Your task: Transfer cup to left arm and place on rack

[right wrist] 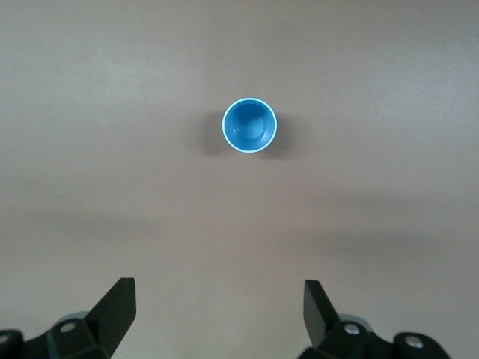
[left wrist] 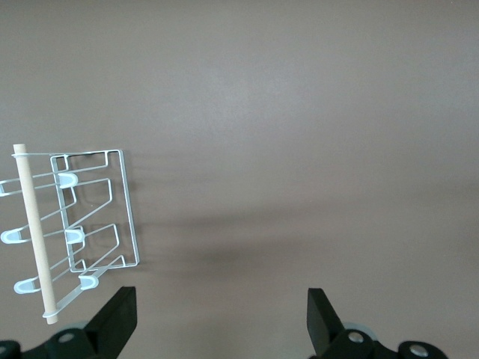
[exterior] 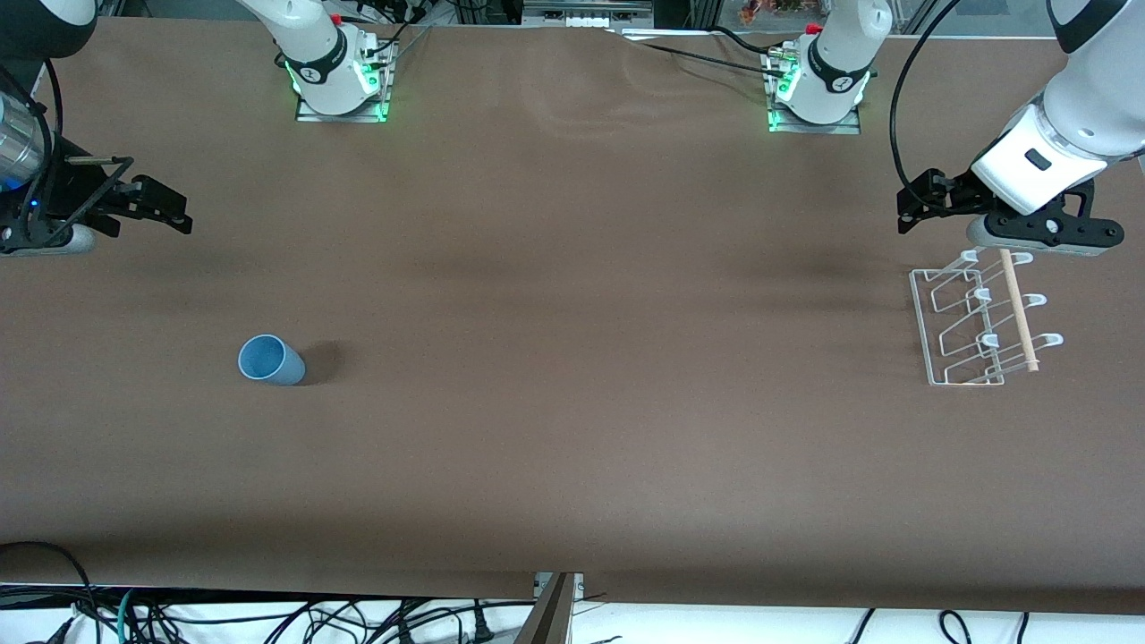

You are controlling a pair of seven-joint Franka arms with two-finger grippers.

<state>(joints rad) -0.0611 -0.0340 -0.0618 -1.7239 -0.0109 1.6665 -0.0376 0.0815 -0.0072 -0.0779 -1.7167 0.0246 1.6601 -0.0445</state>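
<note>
The light-blue cup (exterior: 271, 360) stands upright on the brown table toward the right arm's end; in the right wrist view the cup (right wrist: 249, 126) shows its open mouth. My right gripper (exterior: 85, 225) hangs open and empty in the air at that end of the table, its fingers (right wrist: 120, 307) wide apart, with the cup apart from it. The white wire rack (exterior: 975, 322) with a wooden dowel lies toward the left arm's end. My left gripper (exterior: 1009, 222) hangs open and empty in the air to the side of the rack, toward the table's middle; the rack (left wrist: 93, 217) shows beside its fingers (left wrist: 120, 314).
The two arm bases (exterior: 340, 76) (exterior: 818, 85) stand on plates at the table's edge farthest from the front camera. Cables (exterior: 268, 617) lie below the table's nearest edge. Bare brown table (exterior: 581, 340) lies between cup and rack.
</note>
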